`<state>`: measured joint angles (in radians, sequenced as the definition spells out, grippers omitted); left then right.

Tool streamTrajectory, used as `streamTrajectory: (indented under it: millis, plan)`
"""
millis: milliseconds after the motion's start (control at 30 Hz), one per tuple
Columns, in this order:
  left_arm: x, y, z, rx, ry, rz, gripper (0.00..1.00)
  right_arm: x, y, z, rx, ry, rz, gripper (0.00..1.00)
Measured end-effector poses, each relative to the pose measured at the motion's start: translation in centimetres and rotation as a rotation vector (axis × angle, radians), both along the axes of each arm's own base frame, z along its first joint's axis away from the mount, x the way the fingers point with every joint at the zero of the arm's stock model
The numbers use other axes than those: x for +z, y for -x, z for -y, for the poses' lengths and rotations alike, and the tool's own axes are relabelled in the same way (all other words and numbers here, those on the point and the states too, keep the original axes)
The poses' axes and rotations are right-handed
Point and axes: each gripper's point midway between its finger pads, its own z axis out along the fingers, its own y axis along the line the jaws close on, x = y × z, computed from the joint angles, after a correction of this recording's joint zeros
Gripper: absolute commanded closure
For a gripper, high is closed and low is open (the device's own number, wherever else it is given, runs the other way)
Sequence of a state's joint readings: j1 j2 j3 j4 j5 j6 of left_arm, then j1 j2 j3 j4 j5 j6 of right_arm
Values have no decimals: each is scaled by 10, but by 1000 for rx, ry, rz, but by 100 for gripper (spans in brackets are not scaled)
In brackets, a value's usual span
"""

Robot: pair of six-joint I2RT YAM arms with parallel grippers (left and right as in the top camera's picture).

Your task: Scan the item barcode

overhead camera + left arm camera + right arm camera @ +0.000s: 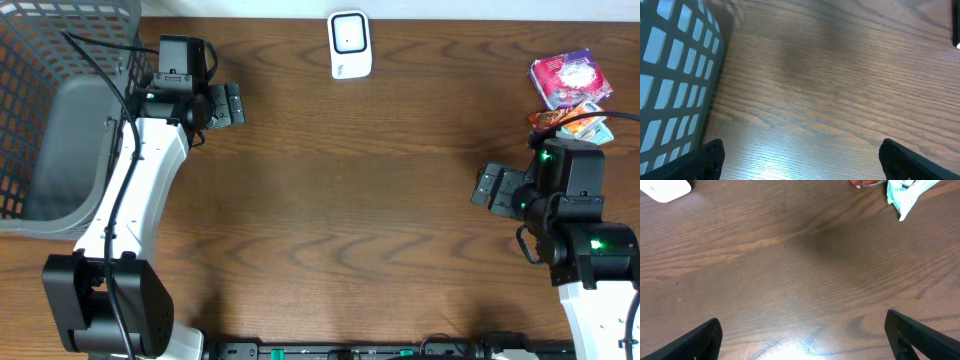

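A white barcode scanner (350, 44) lies at the back middle of the wooden table; one corner of the scanner (665, 189) shows at top left in the right wrist view. Snack packets are piled at the right edge: a pink packet (570, 78) on top, an orange one (553, 118) and a pale green one (588, 128) below. The pale green packet (907, 191) and the orange one (867, 182) show at the top of the right wrist view. My left gripper (228, 104) is open over bare wood beside the basket. My right gripper (492, 187) is open over bare wood, left of the packets.
A grey mesh basket (60, 110) fills the left end of the table, and the basket wall (675, 70) runs close along the left gripper. Both arm bases stand at the front edge.
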<state>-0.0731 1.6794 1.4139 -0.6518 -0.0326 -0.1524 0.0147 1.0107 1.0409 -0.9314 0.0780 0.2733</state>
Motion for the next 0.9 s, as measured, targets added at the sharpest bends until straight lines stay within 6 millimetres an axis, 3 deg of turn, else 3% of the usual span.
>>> streamTrajectory:
  millis: [467,667,900]
  plan:
    - [0,0,0,0,0,0,2,5,5,0,18,12,29,1]
    - [0,0,0,1,0,1,2,9,4,-3,72,42,166,1]
    - [0,0,0,0,0,0,2,-1,1,-12,153,67,360,1]
